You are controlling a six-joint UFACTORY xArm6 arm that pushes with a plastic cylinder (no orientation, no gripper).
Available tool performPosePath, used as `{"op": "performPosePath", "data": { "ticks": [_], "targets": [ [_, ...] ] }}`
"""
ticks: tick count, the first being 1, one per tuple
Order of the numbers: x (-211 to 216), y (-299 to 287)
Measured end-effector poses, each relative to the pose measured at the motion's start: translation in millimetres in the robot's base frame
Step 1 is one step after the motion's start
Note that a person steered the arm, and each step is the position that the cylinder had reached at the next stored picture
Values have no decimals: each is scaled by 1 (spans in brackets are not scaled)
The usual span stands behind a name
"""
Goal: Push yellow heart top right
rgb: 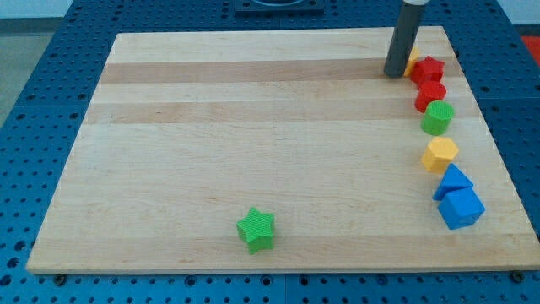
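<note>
1. The yellow heart (412, 59) is seen at the upper right of the frame, near the top right corner of the wooden board (253, 143). Only a small yellow sliver shows, so its pointing direction and long axis cannot be told.
2. The heart is mostly hidden behind the dark rod, whose lower end, my tip (394, 73), is set just left of it, apparently touching. No jaws are carried by the rod, so nothing is held; an open or closed state does not apply.
3. A red block (429, 69) of star-like shape is pressed against the heart's right side, and a second red block (431, 95), rounded, lies just below it.
4. Further down the right edge, a green cylinder (437, 117), a yellow hexagonal block (440, 154), a blue triangular block (454, 180) and a blue cube (461, 208) are lined up.
5. A green star (256, 230) sits alone at the lower middle.
6. The board is pale striped wood; the blocks look matte and solid. A blue perforated surface (42, 84) surrounds the board.
</note>
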State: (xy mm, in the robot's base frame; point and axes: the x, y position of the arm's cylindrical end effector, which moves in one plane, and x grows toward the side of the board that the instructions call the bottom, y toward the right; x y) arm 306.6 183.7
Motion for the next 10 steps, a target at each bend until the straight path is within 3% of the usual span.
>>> {"op": "performPosePath", "data": {
  "ticks": [5,6,8,10],
  "targets": [
    [-90,6],
    [-92,16],
    [-41,16],
    [-29,-7]
  ]
}}
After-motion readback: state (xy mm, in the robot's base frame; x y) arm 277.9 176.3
